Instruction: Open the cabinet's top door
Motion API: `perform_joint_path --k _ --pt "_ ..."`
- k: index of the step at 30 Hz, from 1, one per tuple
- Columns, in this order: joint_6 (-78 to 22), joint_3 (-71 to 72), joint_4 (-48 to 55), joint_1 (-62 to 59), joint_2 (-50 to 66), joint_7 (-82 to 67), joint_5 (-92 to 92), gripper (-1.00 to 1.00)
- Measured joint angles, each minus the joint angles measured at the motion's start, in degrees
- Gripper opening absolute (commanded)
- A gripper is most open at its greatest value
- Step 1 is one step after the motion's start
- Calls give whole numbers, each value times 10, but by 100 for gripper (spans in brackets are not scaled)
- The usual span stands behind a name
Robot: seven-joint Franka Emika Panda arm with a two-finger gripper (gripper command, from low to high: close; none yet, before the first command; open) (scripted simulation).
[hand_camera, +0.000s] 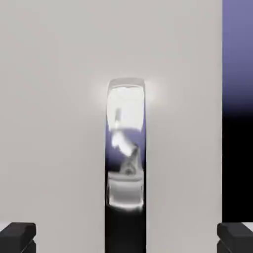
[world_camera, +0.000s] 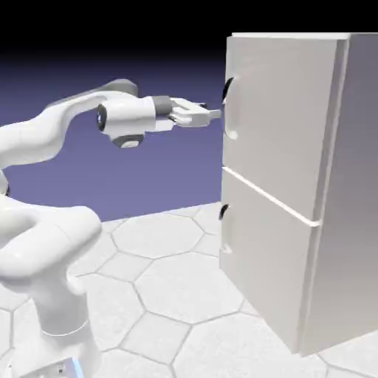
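The cabinet (world_camera: 325,192) is a tall light-grey box at the exterior view's right. Its top door (world_camera: 277,111) is the upper panel, flush and shut, with a small dark curved handle (world_camera: 228,92) at its left edge. My gripper (world_camera: 212,114) reaches level toward that edge and stops just short of the handle, open and holding nothing. In the hand view the shiny metal handle (hand_camera: 125,163) runs upright down the middle of the top door (hand_camera: 54,123), and my two dark fingertips (hand_camera: 18,233) sit far apart at the bottom corners, either side of it.
The lower door (world_camera: 266,258) has its own dark handle (world_camera: 224,214) at the same left edge. A hexagon-tiled floor (world_camera: 162,288) spreads below the arm. The white arm (world_camera: 52,133) rises from the lower left.
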Motion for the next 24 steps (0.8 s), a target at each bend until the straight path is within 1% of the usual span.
perform_joint_path --k 2,3,5,15,19,24 --pt "-21 8 21 -40 -7 0 17 0" --pt "-28 11 27 -53 -10 0 23 -100" --pt "-28 11 27 -53 -10 0 23 -100" --pt "-277 -91 -151 12 -172 0 31 -100" --pt "-361 -168 -227 67 -185 -49 1 -100" --pt "-442 -272 -287 105 -190 -96 -63 -100"
